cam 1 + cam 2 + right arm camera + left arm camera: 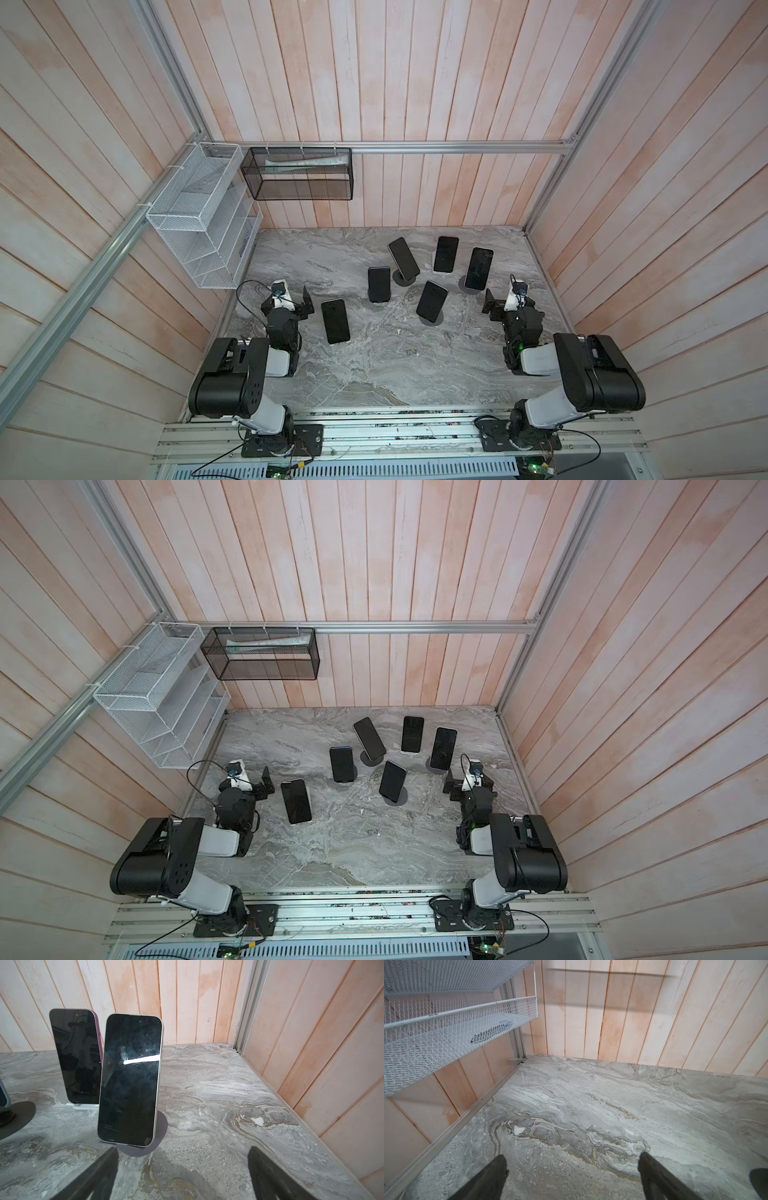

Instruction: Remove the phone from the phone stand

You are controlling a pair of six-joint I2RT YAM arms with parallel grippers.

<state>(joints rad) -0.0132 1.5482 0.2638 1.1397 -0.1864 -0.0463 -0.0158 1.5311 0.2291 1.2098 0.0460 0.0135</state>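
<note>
Both wide open and empty: left gripper (573, 1156), right gripper (182, 1151).
Right one is nearer; the phone (129, 1080) leans upright on its stand (162, 1126) just ahead, off toward one finger.

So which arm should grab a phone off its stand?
Right, probably: the right end effector is open, facing a phone on a stand close ahead; the left end effector points at bare table.

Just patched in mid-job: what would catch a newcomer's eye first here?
Six dark-screened phones dot the marble table, most propped upright. In the right wrist view, one phone on a round dark stand sits just ahead of the open right gripper; the left gripper, also open, hovers near the white mesh rack.
</note>
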